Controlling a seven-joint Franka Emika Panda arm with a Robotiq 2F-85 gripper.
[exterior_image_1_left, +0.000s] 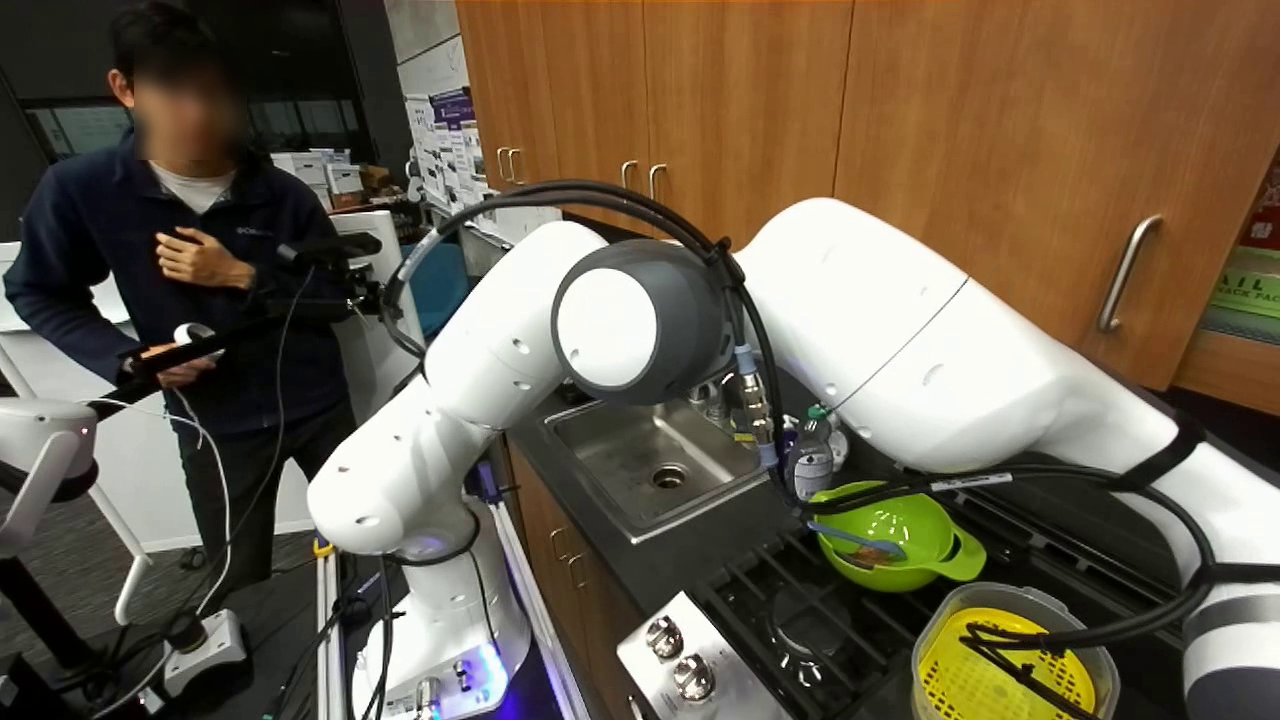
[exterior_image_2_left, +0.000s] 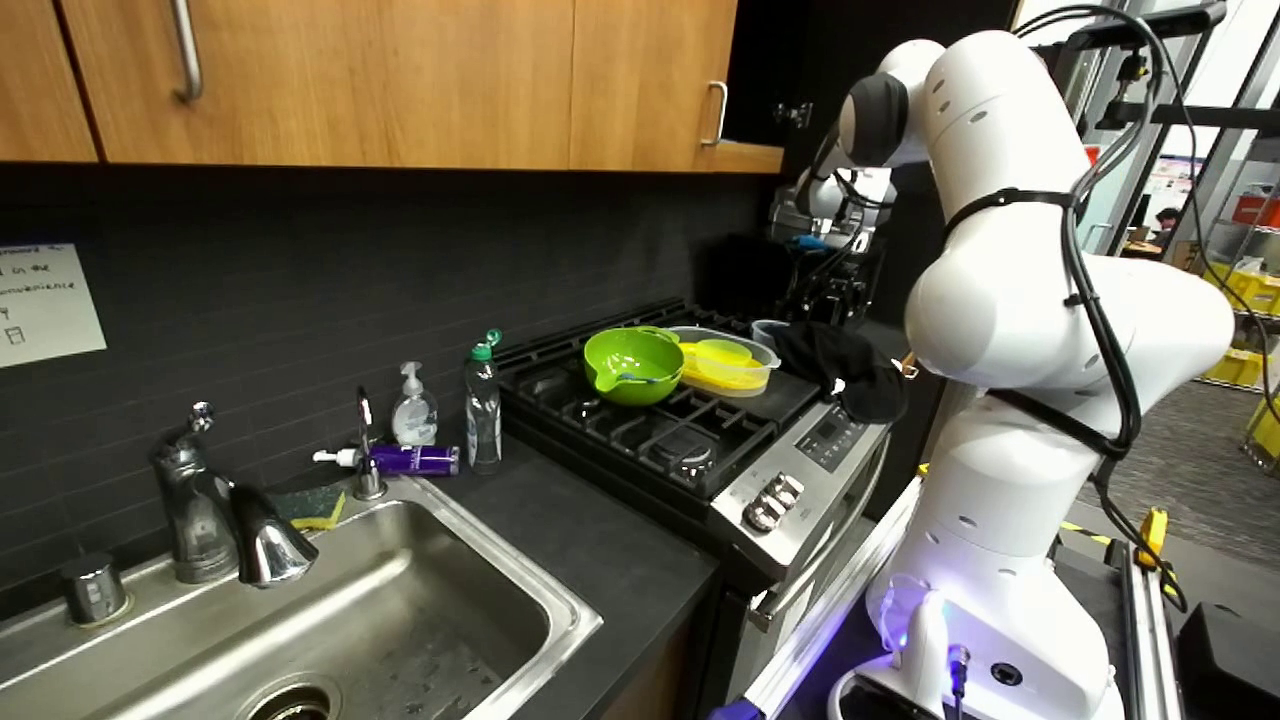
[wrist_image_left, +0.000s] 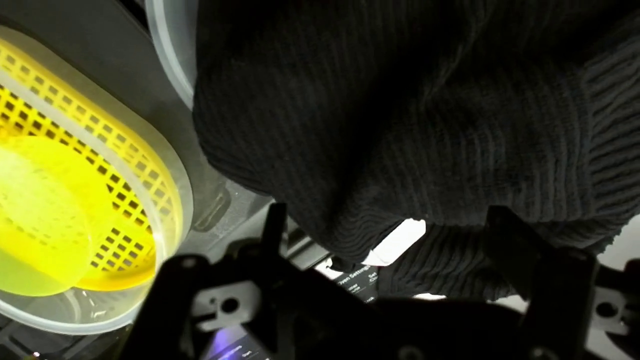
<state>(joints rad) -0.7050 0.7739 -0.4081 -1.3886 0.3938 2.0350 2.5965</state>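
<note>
My gripper (wrist_image_left: 390, 215) is open, with its two dark fingers wide apart and nothing between them that it grips. It hangs over a black ribbed knit cloth (wrist_image_left: 400, 125) with a white tag (wrist_image_left: 397, 243). I cannot tell whether the fingertips touch it. In an exterior view the gripper (exterior_image_2_left: 838, 300) is just above the cloth (exterior_image_2_left: 840, 365), which lies over the stove's front right corner. A clear tub (wrist_image_left: 172, 55) stands partly under the cloth. Beside it a yellow perforated basket (wrist_image_left: 120, 150) sits in a clear oblong container (wrist_image_left: 186, 200). The gripper is out of view in an exterior view.
A green bowl (exterior_image_1_left: 900, 525) with a blue utensil (exterior_image_1_left: 860, 540) stands on the stove grates (exterior_image_2_left: 690, 415), in both exterior views. Soap bottles (exterior_image_2_left: 483, 410) stand by the sink (exterior_image_2_left: 560, 610). Wooden cabinets (exterior_image_2_left: 400, 80) hang above. A person (exterior_image_1_left: 200, 260) stands behind the arm's base.
</note>
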